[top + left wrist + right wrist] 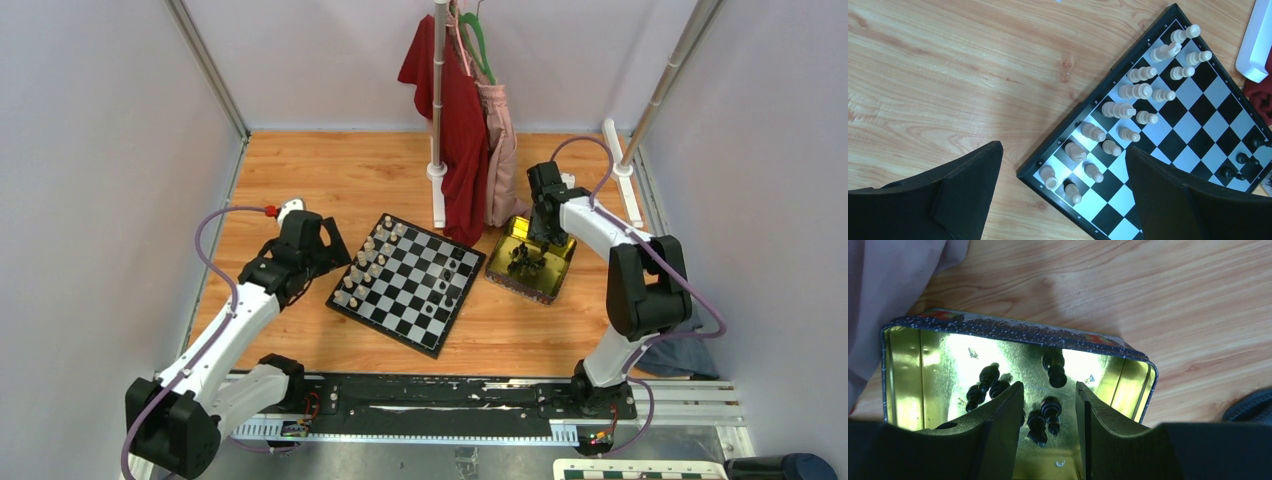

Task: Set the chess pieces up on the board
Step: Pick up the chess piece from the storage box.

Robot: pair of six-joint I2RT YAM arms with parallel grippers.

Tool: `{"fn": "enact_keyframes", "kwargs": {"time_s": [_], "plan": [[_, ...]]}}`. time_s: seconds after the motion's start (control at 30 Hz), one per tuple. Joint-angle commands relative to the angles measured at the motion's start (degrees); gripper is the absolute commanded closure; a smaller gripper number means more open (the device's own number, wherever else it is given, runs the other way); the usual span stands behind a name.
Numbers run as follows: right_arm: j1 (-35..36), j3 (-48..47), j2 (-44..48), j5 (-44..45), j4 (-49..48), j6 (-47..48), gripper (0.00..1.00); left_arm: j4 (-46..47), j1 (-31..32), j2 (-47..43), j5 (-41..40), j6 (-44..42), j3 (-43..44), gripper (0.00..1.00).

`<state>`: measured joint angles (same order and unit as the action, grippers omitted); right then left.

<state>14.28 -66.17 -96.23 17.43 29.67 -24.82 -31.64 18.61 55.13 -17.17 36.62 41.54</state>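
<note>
We hung our right gripper [1049, 389] partly open over the tin [1013, 327], 3 o'clock of the board [405, 285], to straddle a black piece [1051, 409]; the left gripper [1064, 148] sat open at 9, probably just keeping clear.

The workspace is floored by a light-brown wood-grain tabletop [330, 170], which is enclosed on the left, rear and right by plain pale grey-lilac wall panels [90, 150], and slanted silver metal poles [208, 68] are seen at the two rear corners. At the back of the surface an upright white clothes-rack pole [439, 100] is set on a white foot, and a dark red garment [462, 130], a pale pink garment [498, 150] and a green hanger [477, 40] are hung from it. Even, bright light is cast throughout, and a crumpled blue-grey cloth [690, 355] is seen at the near right edge.
</note>
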Motion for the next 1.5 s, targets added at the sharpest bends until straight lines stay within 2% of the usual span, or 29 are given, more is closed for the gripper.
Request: {"fn": "enact_keyframes", "kwargs": {"time_s": [0.0,0.2,0.3,0.6,0.77,0.83,1.23,1.47], "plan": [[-2.0,-1.6,-1.3,-1.0,-0.5,1.0,0.53,1.2,0.2,0.8,-0.8,-0.1,-0.2,0.00],[-2.9,-1.9,-2.5,-2.3,-0.7,1.1,0.55,1.5,0.2,1.5,-0.8,0.2,-0.2,0.00],[-3.0,-1.9,-2.9,-2.7,-0.9,1.1,0.58,1.6,0.2,1.8,-0.8,0.4,-0.1,0.00],[-3.4,-2.1,-3.9,-3.0,-1.0,1.2,0.77,1.8,0.2,2.1,-0.8,0.3,-0.4,0.00],[-3.4,-1.7,-3.5,-3.0,-0.9,1.2,0.96,1.7,0.2,2.0,-0.8,-0.1,-0.6,0.00],[-3.4,-1.4,-3.2,-3.0,-0.8,1.2,1.00,1.6,0.2,2.0,-0.8,-0.3,-0.7,0.00],[-2.5,0.2,5.3,-3.4,1.4,1.4,1.00,0.6,0.2,-0.4,-0.6,-0.6,-1.7,0.00],[0.5,2.6,12.0,-3.4,4.3,1.5,1.00,-1.0,0.2,-2.6,-1.5,-1.5,-1.4,0.00]]}}
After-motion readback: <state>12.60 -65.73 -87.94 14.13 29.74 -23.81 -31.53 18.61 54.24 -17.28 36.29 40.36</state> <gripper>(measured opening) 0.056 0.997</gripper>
